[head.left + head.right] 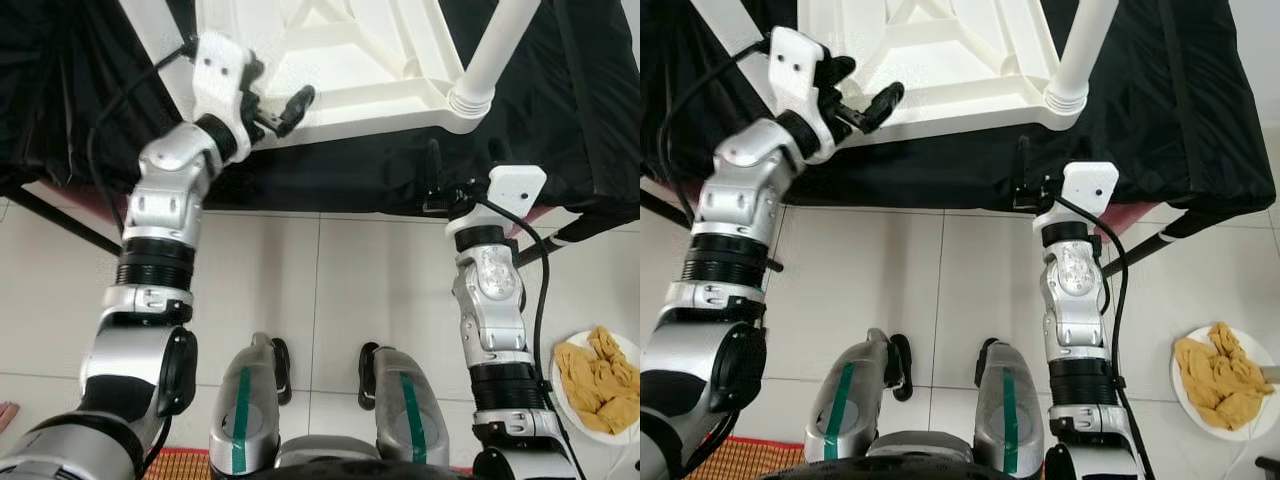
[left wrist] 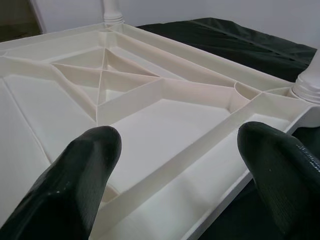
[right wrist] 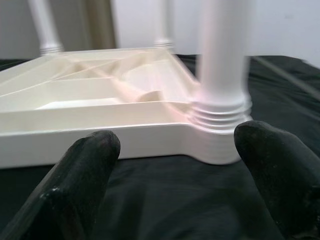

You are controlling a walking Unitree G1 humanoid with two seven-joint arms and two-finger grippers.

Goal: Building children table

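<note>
A white plastic table top (image 1: 340, 60) lies upside down on a surface covered in black cloth (image 1: 560, 120), with its ribbed underside facing up. A white leg (image 1: 487, 62) stands in its near right corner socket, and further legs (image 3: 45, 25) rise at the far corners. My left gripper (image 1: 275, 95) is open at the near edge of the top, fingers either side of the rim (image 2: 200, 165). My right gripper (image 1: 440, 185) is open, low at the cloth's front edge. It points at the near corner leg (image 3: 222, 75) without touching it.
The white tiled floor (image 1: 370, 280) lies below the cloth's edge. A white plate (image 1: 565, 395) heaped with something yellow sits on the floor at the right. A black frame bar (image 1: 60, 215) slants at the left. An orange mat (image 1: 190, 465) shows by my legs.
</note>
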